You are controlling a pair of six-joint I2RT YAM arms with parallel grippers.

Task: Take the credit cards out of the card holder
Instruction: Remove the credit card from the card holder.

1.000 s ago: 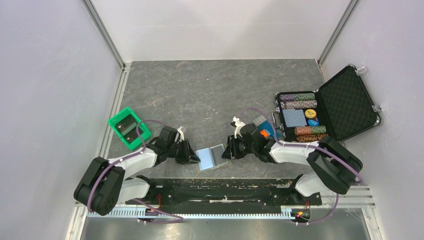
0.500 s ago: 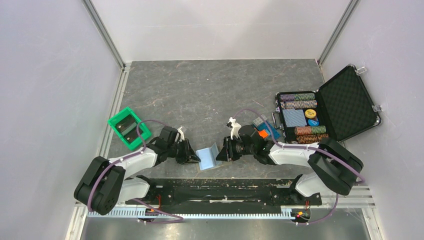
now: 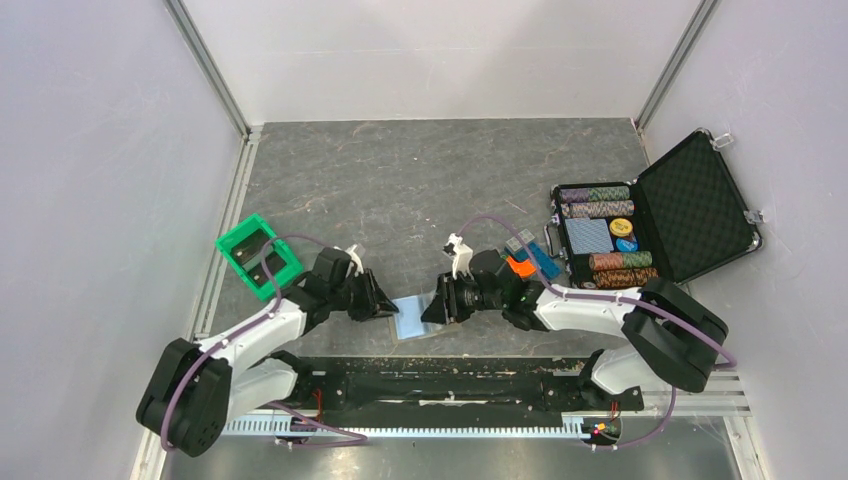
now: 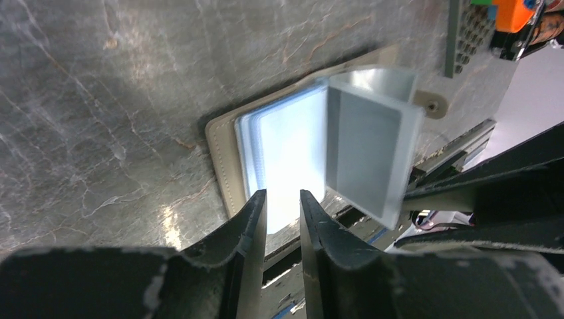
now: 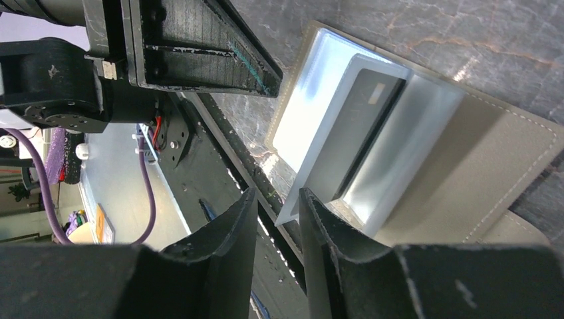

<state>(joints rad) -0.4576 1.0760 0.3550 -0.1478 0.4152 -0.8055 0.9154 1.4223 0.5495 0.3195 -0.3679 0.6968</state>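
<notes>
Card holder (image 3: pixel 412 318): lies opened out on the worktop (image 3: pixel 420 180), close to the near edge and between the two pincers. Its long axis runs left to right across the worktop, with the fold running near to far. The left half lies flat, with its pale-blue lining facing up and a taupe stitched border around it. The right half is raised from the fold and stands steeply.

Credit card (image 5: pixel 369 126): one dark card is visible, sitting inside a clear sleeve (image 5: pixel 326 146) of the holder. Its long axis runs along the sleeve's long edge. Whether more cards lie behind it cannot be determined.

Right pincer (image 5: pixel 277 193): the fingers stand a narrow gap apart, open at the near corner of the raised half.

Left pincer (image 4: pixel 282 196): the fingers stand a narrow gap apart at the left edge of the flat half, and the lining shows through the gap. No grip on anything is seen.

Green bin (image 3: pixel 258 255): stands at the left of the worktop, well apart from the holder. It holds dark flat pieces, too small to identify.

Black case (image 3: pixel 700 205): stands at the right with its foam-lined lid thrown back. Its tray holds rows of chips (image 3: pixel 595 202), a blue patterned deck (image 3: pixel 588 236), and loose yellow and blue chips beside the deck.
</notes>
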